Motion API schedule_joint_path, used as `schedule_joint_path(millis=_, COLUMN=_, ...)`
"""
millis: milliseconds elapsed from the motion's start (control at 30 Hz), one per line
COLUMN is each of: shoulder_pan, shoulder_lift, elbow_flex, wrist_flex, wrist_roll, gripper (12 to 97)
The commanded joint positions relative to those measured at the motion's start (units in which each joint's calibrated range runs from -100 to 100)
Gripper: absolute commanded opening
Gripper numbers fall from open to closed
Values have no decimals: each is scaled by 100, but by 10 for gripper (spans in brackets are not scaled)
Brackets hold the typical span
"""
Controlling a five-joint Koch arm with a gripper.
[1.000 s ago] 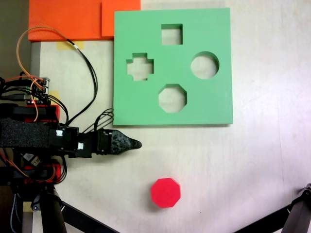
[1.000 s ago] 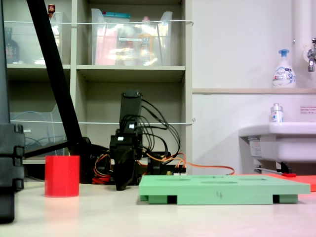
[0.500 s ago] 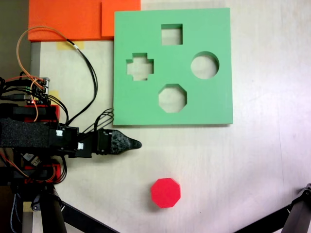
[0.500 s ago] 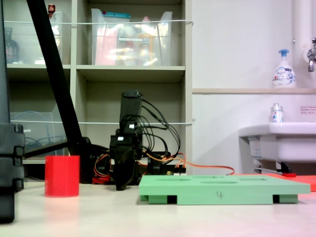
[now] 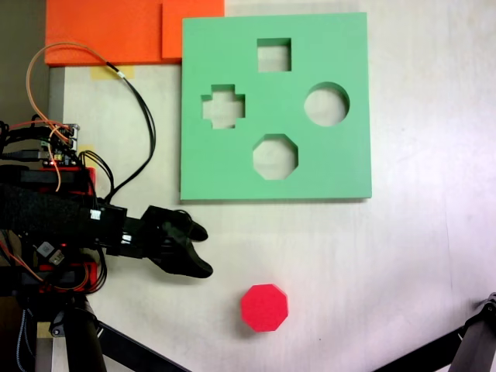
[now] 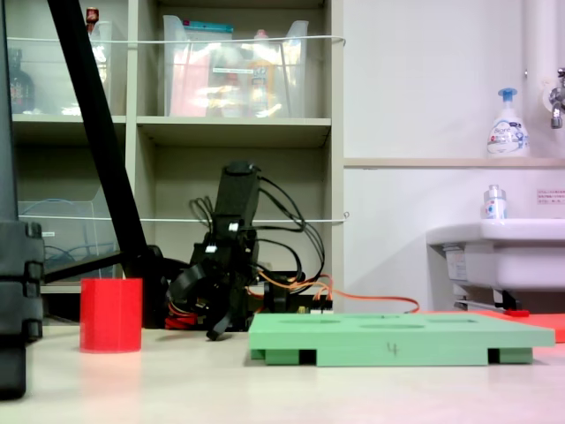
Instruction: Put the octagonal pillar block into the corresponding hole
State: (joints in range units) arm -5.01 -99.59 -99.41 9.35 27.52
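Note:
The red octagonal pillar block (image 5: 264, 308) stands alone on the pale table near the front edge; from the side it is a red pillar (image 6: 110, 315). The square green foam board (image 5: 341, 163) lies flat beyond it, and its eight-sided hole (image 5: 275, 156) is the cutout nearest the block. In the other fixed view the board (image 6: 397, 340) is a low green slab. My gripper (image 5: 205, 251) is open and holds nothing. It hangs left of the block and apart from it, below the board's lower left corner. From the side the gripper (image 6: 199, 309) tilts down with its jaws spread.
The board also has a cross cutout (image 5: 223, 106), a square cutout (image 5: 273, 55) and a round cutout (image 5: 326, 105). Orange foam sheets (image 5: 116, 31) lie at the back left. Loose cables (image 5: 143, 124) loop beside the arm's base. Black tripod legs (image 5: 473, 345) cross the front corners.
The gripper has stayed part open and swung from pointing right towards the red block. The block and the board have not moved.

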Motion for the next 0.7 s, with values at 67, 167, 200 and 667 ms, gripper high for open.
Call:
schedule_joint_path(millis=67, shoulder_pan=-39, shoulder_lift=-41, elbow_flex=260, wrist_flex=-1267, wrist_roll=864, gripper=481)
schedule_joint_path(millis=167, shoulder_pan=10, shoulder_lift=-41, elbow_flex=1925, wrist_flex=-3771, wrist_roll=1509, gripper=481)
schedule_joint_path(millis=200, shoulder_pan=59, shoulder_lift=-41, elbow_flex=2414, wrist_flex=-4406, wrist_roll=1626, gripper=481)
schedule_joint_path(millis=667, shoulder_pan=54, shoulder_lift=2724, elbow_flex=8825, wrist_flex=-10165, wrist_roll=1534, gripper=641)
